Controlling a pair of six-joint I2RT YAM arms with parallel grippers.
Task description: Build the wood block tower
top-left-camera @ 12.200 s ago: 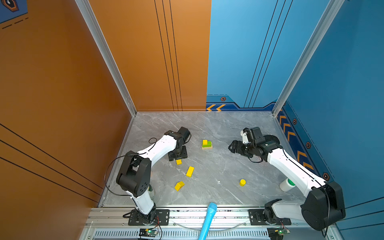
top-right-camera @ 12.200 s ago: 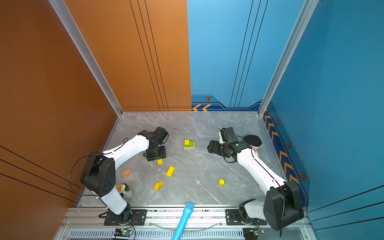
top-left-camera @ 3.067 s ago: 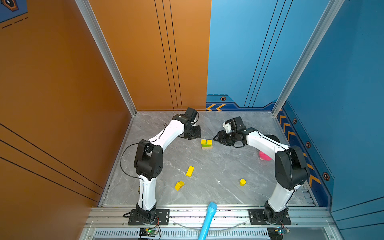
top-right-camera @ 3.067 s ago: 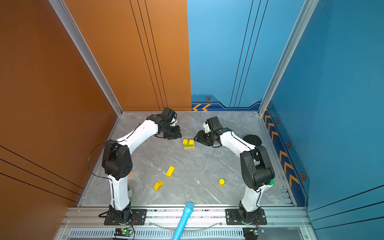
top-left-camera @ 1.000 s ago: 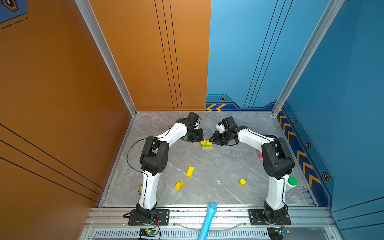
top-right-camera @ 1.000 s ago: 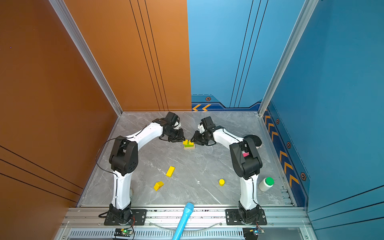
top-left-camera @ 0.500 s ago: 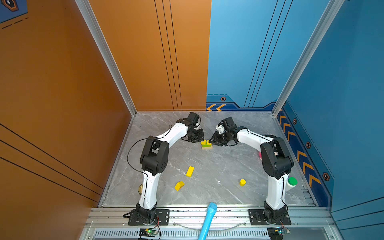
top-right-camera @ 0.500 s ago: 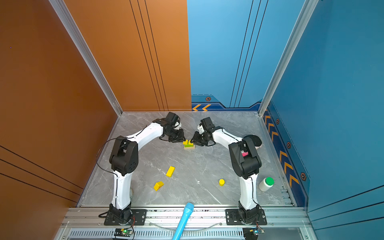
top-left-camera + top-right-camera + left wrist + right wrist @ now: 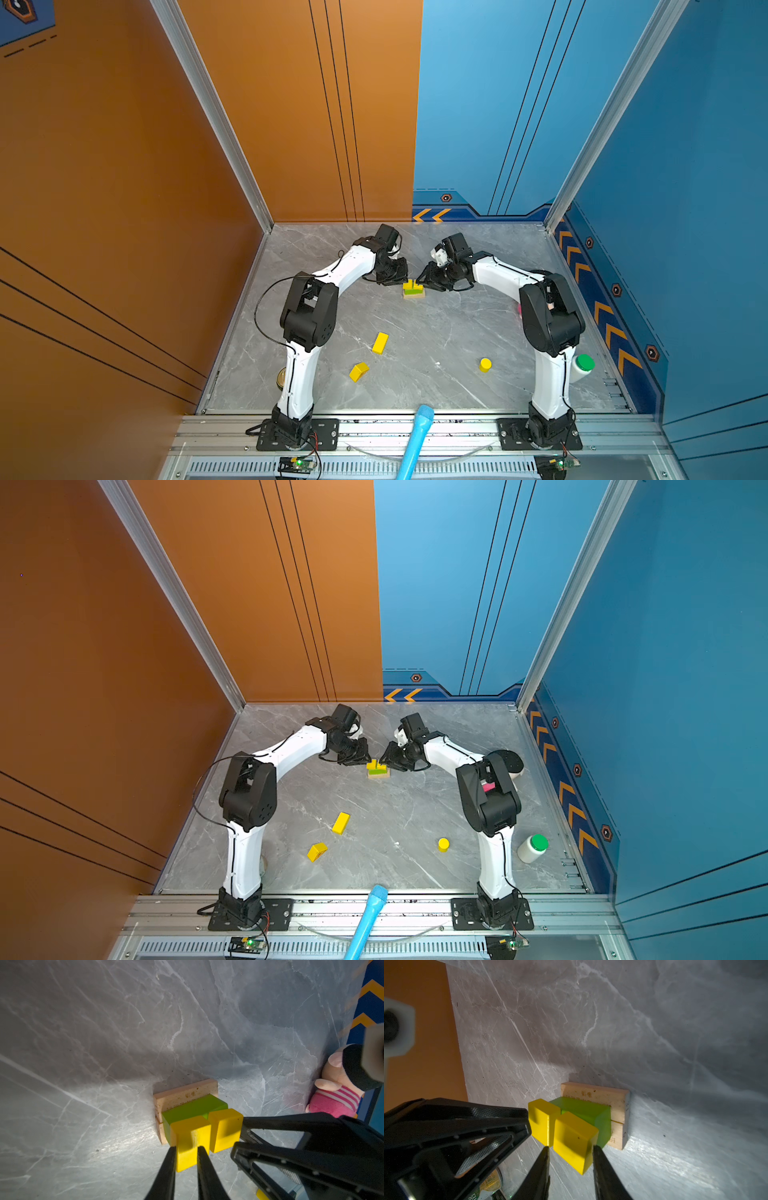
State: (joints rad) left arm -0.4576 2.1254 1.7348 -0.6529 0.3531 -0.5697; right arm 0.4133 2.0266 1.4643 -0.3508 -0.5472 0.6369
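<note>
The tower (image 9: 413, 289) stands at mid-table in both top views: two tan planks (image 9: 185, 1095), a green bar (image 9: 191, 1108) and two yellow cubes side by side on top. My left gripper (image 9: 186, 1150) is nearly shut, its fingertips against the side of one yellow cube (image 9: 190, 1134), reaching in from the left (image 9: 400, 279). My right gripper (image 9: 570, 1150) comes from the right (image 9: 424, 283) and straddles the other yellow cube (image 9: 572, 1136). One finger touches that cube and the other stands a little off it. A yellow bar (image 9: 380, 343), a roof-shaped piece (image 9: 358, 371) and a cylinder (image 9: 485, 364) lie loose nearer the front.
A white bottle with a green cap (image 9: 582, 368) stands by the right arm's base. A drink can (image 9: 282, 377) is half hidden behind the left arm. A pink plush toy (image 9: 336, 1084) and a black disc (image 9: 509, 760) lie near the right wall. A blue pole (image 9: 415, 440) juts in at the front.
Both arms have come in from the sides to the stack, which now carries two yellow cubes, not one. In the last second the arms hardly moved, and the right jaws spread slightly.
</note>
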